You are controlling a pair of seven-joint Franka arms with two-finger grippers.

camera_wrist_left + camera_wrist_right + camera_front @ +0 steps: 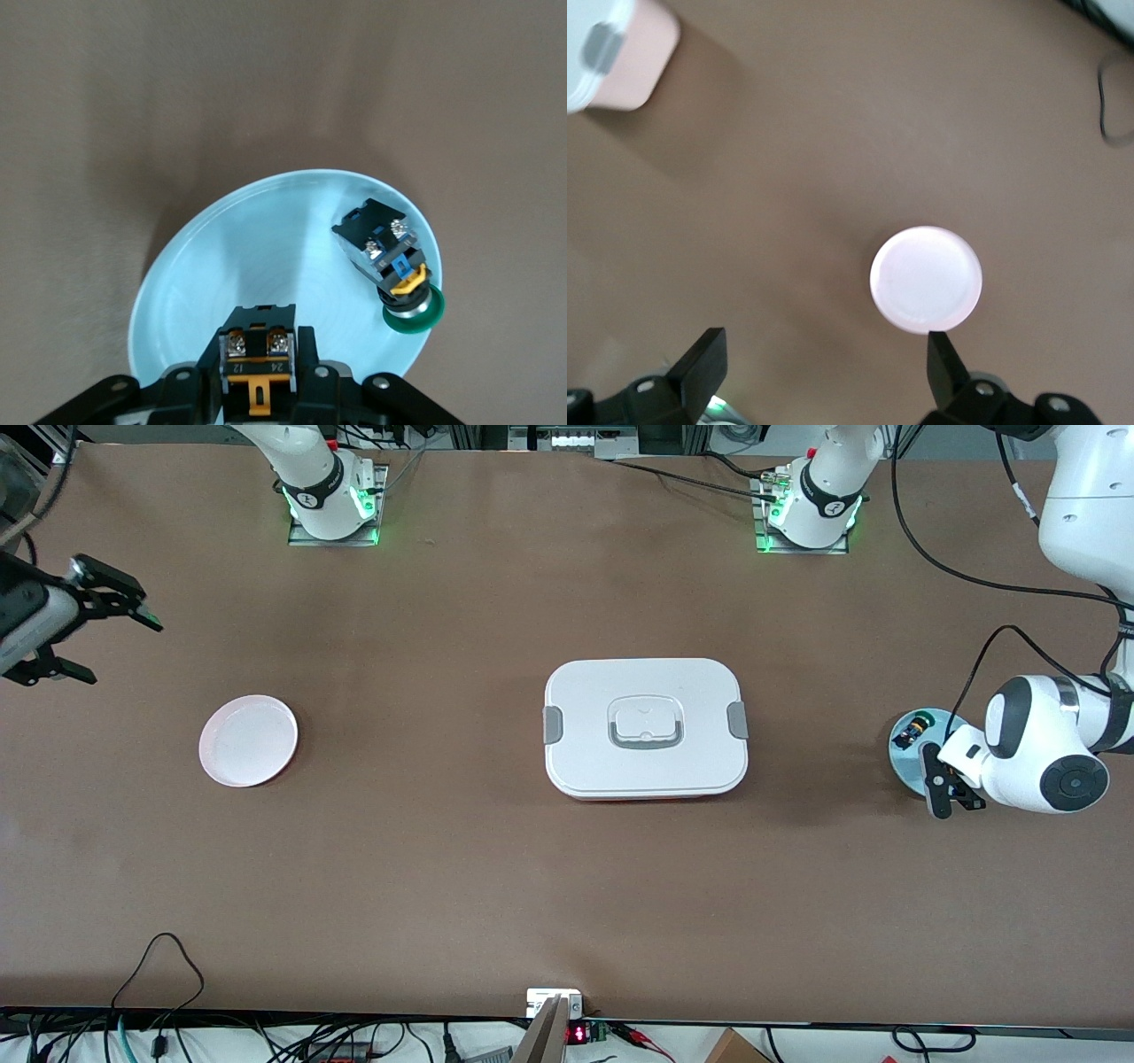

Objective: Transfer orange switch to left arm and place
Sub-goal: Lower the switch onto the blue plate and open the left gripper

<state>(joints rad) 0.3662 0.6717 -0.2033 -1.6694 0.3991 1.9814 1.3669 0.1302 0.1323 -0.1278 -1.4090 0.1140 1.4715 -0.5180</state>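
Observation:
My left gripper (259, 365) is shut on the orange switch (258, 348), a black block with orange parts and two screws, held over the blue plate (266, 239). In the front view the left gripper (944, 790) hangs over that plate (905, 760) at the left arm's end of the table, and the held switch is hidden. The white box (645, 728) stands mid-table. My right gripper (122, 652) is open and empty, up in the air at the right arm's end, above the table beside the pink plate (248, 740). It also shows in the right wrist view (824, 354).
A second switch with a green cap (394, 266) lies on the blue plate and shows in the front view (912, 732). The pink plate (926, 280) and a corner of the box (602, 44) show in the right wrist view. Cables run along the table's near edge.

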